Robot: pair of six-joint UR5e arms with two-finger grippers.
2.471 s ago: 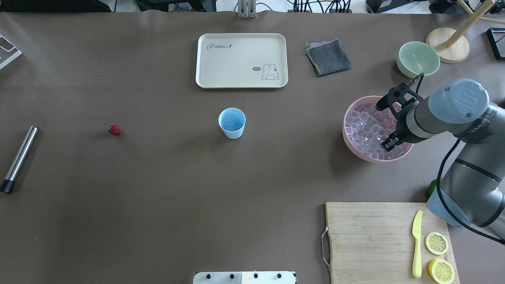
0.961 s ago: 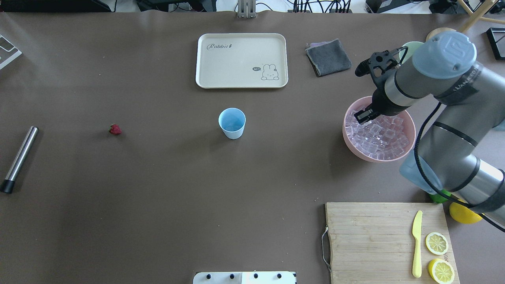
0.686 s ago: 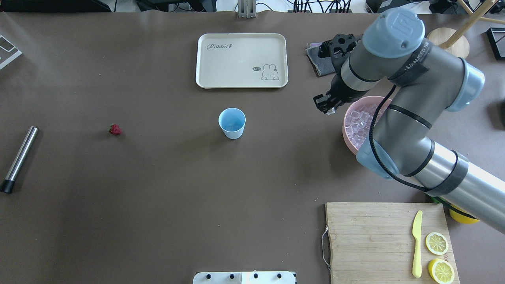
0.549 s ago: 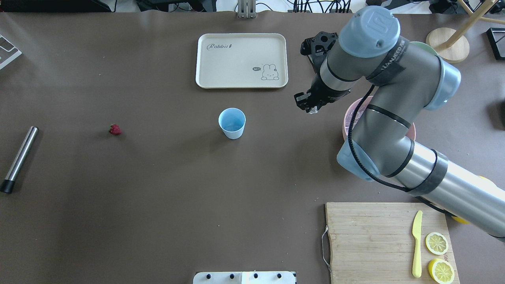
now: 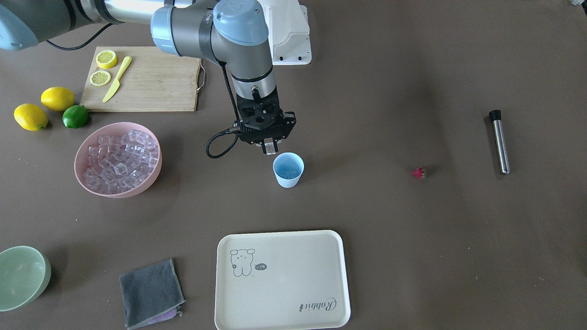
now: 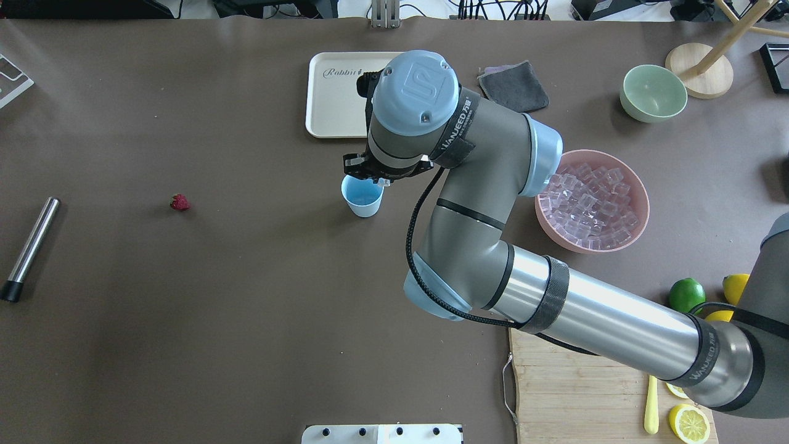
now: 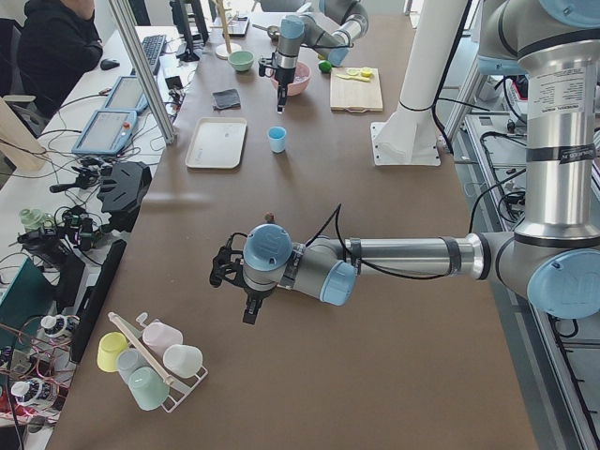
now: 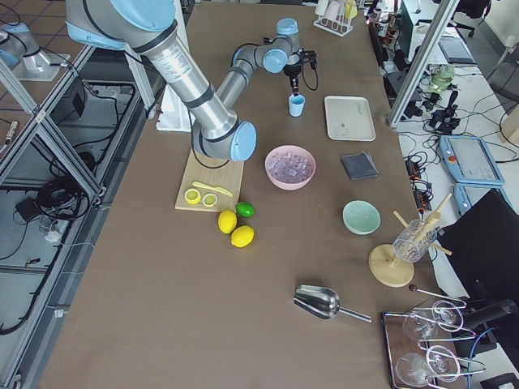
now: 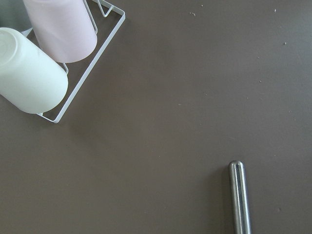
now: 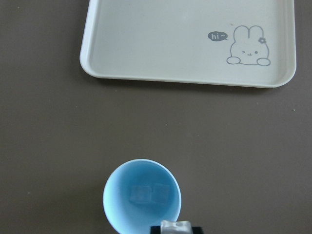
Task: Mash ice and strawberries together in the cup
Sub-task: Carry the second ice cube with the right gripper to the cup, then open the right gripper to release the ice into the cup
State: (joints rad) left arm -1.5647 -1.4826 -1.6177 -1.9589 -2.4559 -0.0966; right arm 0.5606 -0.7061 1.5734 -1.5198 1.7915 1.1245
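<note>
Your right hand (image 5: 270, 147) pinches one ice cube (image 10: 175, 227) just above the cup (image 10: 114, 209), at its rim. Two cubes (image 10: 148, 193) already lie inside. The strawberry (image 5: 418, 172) sits well apart on the surface (image 5: 412, 252). Your left hand (image 7: 247, 311), far off, is empty; I cannot tell whether its grip is open or closed.

Cream rabbit tray (image 5: 282, 279), grey cloth (image 5: 150, 292), green bowl (image 5: 23, 277), steel rod (image 5: 500, 144), wooden board (image 5: 156, 85)
</note>
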